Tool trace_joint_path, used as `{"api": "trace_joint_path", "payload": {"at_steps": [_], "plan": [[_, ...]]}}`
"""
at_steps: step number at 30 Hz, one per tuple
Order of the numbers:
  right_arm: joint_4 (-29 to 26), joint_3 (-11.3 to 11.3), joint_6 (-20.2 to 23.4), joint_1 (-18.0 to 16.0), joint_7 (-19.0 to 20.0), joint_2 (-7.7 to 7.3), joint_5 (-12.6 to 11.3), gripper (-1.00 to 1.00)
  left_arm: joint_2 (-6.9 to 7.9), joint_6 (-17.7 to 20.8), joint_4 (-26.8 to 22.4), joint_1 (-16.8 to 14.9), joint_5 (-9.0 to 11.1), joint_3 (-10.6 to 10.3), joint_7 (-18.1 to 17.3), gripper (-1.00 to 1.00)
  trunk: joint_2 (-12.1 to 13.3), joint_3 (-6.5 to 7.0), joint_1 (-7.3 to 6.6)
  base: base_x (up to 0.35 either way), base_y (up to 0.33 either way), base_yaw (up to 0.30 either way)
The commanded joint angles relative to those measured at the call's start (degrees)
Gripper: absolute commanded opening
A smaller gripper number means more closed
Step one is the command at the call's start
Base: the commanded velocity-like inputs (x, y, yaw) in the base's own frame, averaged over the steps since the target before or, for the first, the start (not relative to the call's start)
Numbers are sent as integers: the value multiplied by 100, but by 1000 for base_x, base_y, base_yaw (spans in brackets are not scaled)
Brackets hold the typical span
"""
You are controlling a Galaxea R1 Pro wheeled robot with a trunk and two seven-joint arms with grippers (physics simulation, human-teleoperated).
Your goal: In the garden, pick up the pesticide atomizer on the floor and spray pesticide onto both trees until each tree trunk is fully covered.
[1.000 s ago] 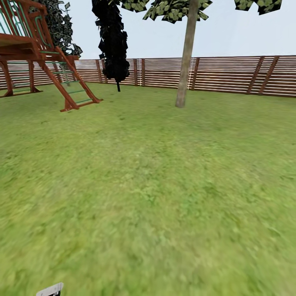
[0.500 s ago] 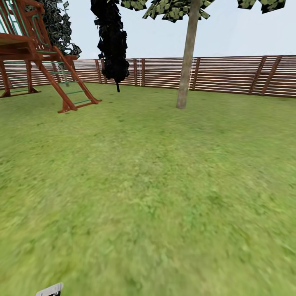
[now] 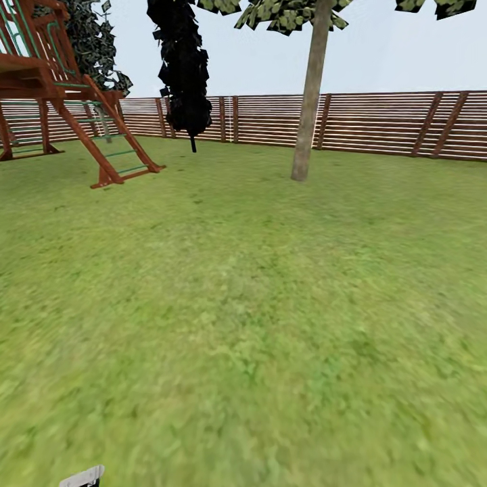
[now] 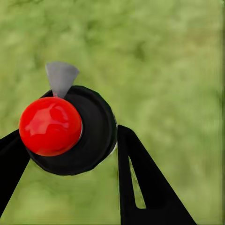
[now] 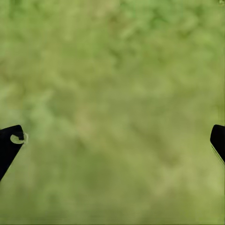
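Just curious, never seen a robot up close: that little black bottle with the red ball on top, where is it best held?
By its round black body, one finger on each flank, as the left hand holds the atomizer now. That leaves the red top and grey nozzle free.

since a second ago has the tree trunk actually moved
No. The tree trunk keeps its place against the fence behind it. Trunk, fence and playset all spread slightly apart in the head view, so the camera moved, not the tree.
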Motion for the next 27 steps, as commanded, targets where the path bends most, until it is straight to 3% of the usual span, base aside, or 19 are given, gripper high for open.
{"api": "trace_joint_path", "payload": {"at_steps": [1,27], "plan": [[-7,-48,-7,0,32,2,16,100,0,-14,4,-3,28,18,-30,-100,-2,-5,3,336,0,0],[-7,-48,-9,0,32,2,17,100,0,-10,4,-3,28,18,-30,-100,-2,-5,3,336,0,0]]}}
